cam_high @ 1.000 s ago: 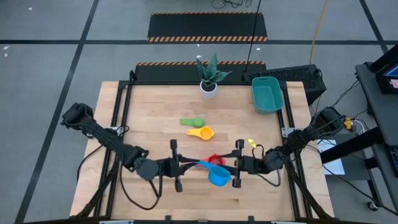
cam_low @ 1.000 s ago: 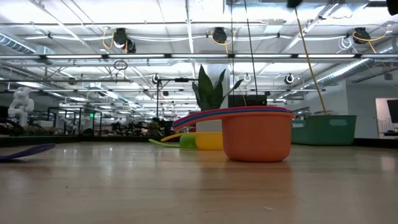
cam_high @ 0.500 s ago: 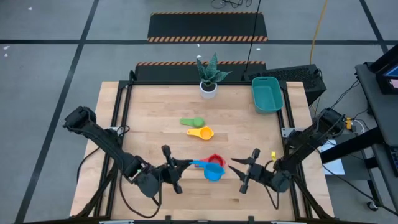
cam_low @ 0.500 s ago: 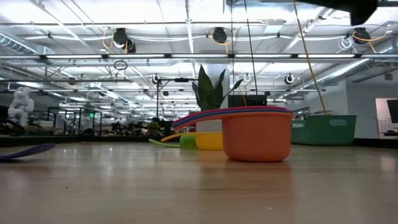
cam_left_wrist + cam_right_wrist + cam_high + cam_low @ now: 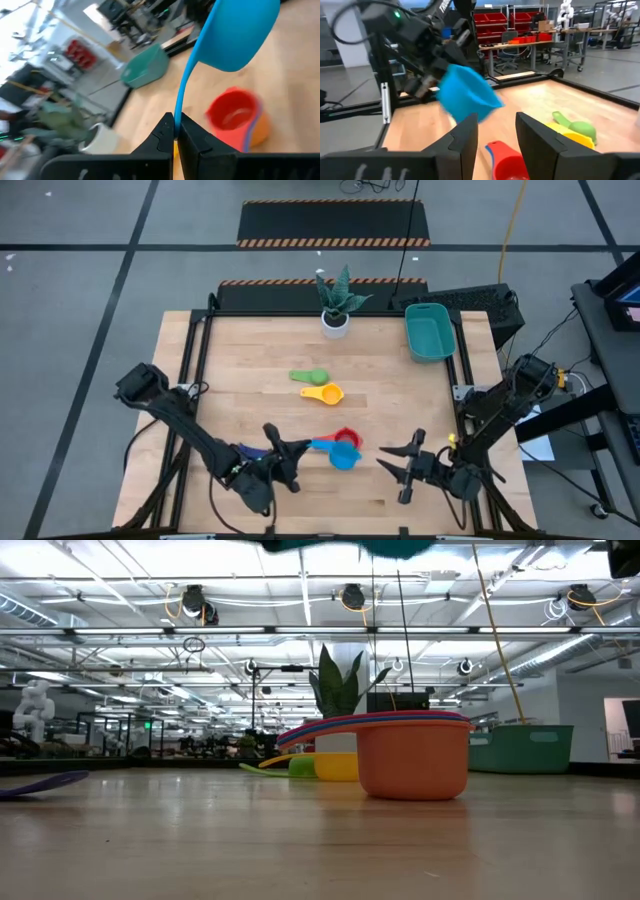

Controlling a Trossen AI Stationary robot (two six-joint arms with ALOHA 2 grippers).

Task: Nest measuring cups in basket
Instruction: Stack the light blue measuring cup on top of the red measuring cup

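Bright ceiling lamps (image 5: 345, 597) are lighting the room evenly, casting only soft shadows on the table (image 5: 250, 415). Both wrist views are blurring, especially the blue cup (image 5: 235, 35) and the background.

Measuring cups (image 5: 325, 393) — maybe six visible; one basket (image 5: 430, 332) — one plant (image 5: 336, 298).

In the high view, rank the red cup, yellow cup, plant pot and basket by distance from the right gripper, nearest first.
From the right gripper:
1. Red cup, just left of it.
2. Yellow cup, mid-table.
3. Basket, far right corner.
4. Plant pot, far edge, centre.
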